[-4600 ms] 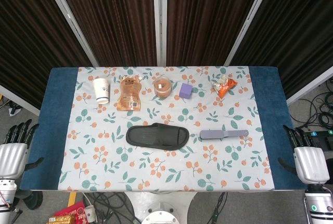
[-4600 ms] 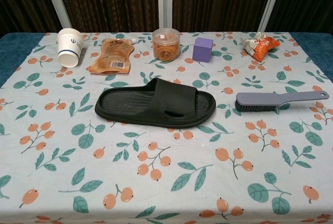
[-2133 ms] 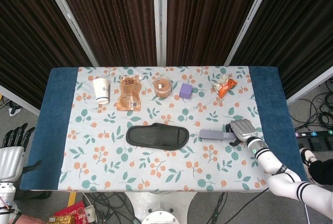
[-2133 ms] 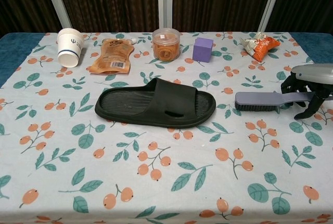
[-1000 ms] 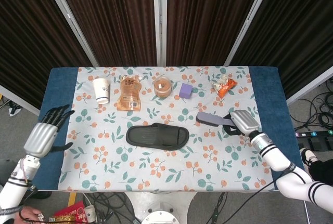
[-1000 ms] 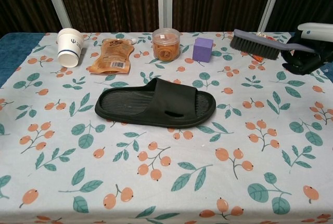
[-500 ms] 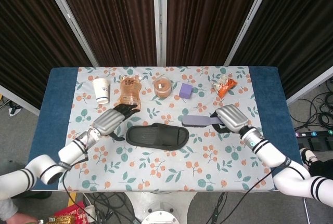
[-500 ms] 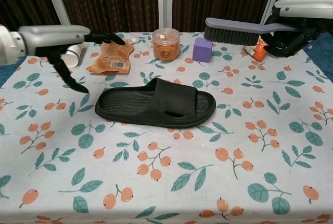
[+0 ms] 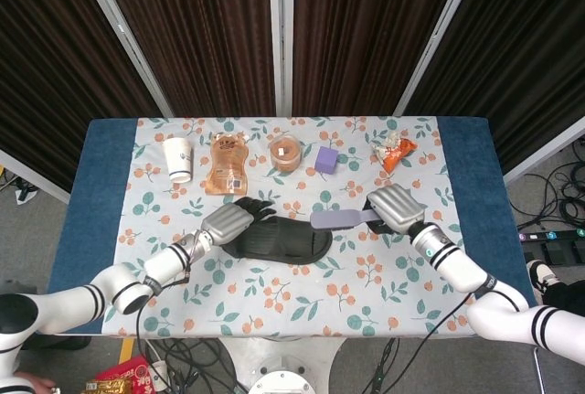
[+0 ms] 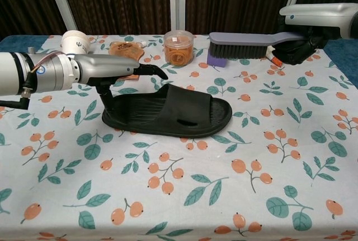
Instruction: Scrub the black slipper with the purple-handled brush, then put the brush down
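Note:
The black slipper lies flat mid-table, heel to the left. My left hand is over the heel end, fingers stretched out above the footbed and thumb down beside the heel's edge; I see no firm grip. My right hand holds the purple-handled brush by its handle. The brush hangs level in the air, bristles down, above and just right of the slipper's toe end.
Along the far edge stand a paper cup, an orange pouch, a clear tub, a purple cube and a snack packet. The floral cloth covers the table, with blue strips at both ends.
My left hand has moved right from beside the slipper to over its heel. My right hand has carried the brush a little left and lower, toward the toe end.

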Tool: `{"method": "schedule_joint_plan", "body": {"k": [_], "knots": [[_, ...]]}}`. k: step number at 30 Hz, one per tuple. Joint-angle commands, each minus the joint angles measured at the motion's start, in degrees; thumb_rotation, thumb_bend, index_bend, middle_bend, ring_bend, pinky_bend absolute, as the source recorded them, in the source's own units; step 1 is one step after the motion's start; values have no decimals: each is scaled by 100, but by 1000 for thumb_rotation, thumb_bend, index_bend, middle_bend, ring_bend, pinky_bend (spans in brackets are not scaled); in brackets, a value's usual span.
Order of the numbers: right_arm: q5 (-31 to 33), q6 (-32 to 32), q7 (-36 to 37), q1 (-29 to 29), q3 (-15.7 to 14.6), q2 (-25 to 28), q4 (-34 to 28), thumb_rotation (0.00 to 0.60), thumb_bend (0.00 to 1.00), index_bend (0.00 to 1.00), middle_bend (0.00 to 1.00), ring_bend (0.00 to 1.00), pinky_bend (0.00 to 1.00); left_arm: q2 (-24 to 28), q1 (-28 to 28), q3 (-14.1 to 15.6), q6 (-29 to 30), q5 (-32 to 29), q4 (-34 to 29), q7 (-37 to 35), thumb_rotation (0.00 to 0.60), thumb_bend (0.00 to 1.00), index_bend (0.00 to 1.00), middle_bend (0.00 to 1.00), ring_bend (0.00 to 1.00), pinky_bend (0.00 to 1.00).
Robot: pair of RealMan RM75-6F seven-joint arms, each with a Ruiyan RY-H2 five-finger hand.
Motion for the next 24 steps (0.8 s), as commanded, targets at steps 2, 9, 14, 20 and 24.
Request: {"method": "schedule_joint_plan", "body": {"k": [2,9,14,20,24], "knots": [[-12,-27,-46,21,-57,-96,76,600,821,1000,1000,1000,1000,5,8,24,-146,-312,-65,125,600,160,100,91,68,92],[-152,-66,-119,108,-157,-372,204,600,821,1000,1000,1000,1000,-278,-43,-9,-289,-717,319,355,600,159,104,100,67,94],[-147,-88,-487,206,-206,-696,413,600,818,1000,1000,1000,1000,-401,-26,-46,-225,-884,440,427,600,159,223,250,157,188],[83,-68,-984,308,-169,-1261,872,600,811,1000,1000,1000,1000,-472,-15,-14,-155,-934,491,501,600,159,330,408,279,241],[139,2,-1236,357,-164,-1624,1195,600,808,1000,1000,1000,1000,-517,-16,-3,-143,-968,522,517,600,159,365,446,301,251]]}}
